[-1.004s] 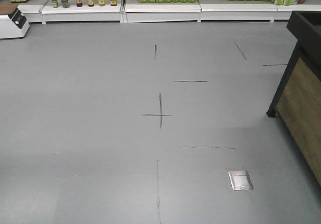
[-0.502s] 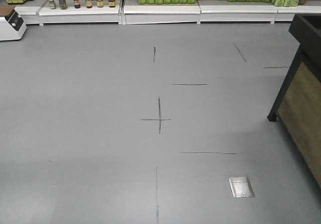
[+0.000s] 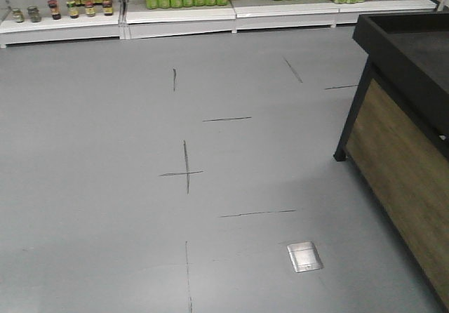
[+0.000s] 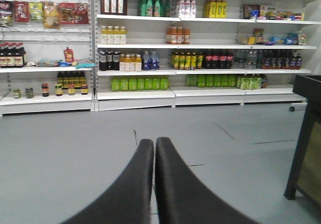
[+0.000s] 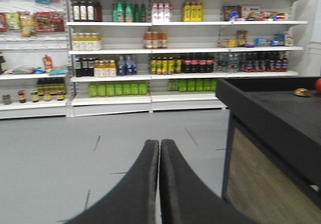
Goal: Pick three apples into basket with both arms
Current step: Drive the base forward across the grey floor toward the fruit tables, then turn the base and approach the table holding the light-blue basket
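Note:
No apples can be made out for sure, and the basket is out of view. In the right wrist view a sliver of something red (image 5: 318, 85) and a small brown thing (image 5: 301, 92) lie on the black top of the display stand (image 5: 271, 113); both are too small to identify. My left gripper (image 4: 154, 143) is shut with nothing in it, its black fingers pressed together above the grey floor. My right gripper (image 5: 159, 143) is also shut and holds nothing, just left of the stand's corner.
The black stand with wood-panelled sides (image 3: 400, 137) fills the right of the front view, with its leg (image 3: 340, 155) on the floor. White shelves of bottles and jars (image 3: 186, 4) line the far wall. A metal floor plate (image 3: 304, 256) and a black tape cross (image 3: 186, 173) mark the grey floor.
The front view has swung to the right. The shelves and floor marks slid left, the white device at far left left the frame, and the black stand now fills more of the right side.

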Tool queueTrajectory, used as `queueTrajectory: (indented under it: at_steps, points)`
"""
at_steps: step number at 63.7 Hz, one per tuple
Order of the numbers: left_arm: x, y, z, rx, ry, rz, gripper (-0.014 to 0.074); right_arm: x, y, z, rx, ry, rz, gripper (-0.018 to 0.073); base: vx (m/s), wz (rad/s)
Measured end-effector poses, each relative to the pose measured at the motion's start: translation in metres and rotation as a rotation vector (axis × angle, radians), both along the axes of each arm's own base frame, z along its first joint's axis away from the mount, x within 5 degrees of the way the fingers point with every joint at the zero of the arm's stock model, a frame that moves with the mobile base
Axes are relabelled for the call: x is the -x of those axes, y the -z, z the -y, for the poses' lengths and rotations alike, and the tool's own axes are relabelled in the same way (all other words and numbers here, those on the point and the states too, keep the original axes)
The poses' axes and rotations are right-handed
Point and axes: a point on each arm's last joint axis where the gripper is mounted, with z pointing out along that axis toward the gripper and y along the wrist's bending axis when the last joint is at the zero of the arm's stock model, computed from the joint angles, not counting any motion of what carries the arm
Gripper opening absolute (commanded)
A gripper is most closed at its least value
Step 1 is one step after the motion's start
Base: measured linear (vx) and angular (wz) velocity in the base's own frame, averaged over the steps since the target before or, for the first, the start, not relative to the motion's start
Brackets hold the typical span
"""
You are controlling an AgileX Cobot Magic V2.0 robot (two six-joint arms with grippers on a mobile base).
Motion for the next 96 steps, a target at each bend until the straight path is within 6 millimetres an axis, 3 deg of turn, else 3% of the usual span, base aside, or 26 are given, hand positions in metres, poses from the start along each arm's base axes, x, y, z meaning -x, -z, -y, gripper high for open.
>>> queueTrajectory:
  at_steps: [96]
  points:
    - [0.0, 0.0, 0.0, 0.0, 0.0, 0.0, -0.0006, 0.0, 0.0, 0.0, 0.0, 0.0, 0.0, -0.0009, 0.13, -0.5]
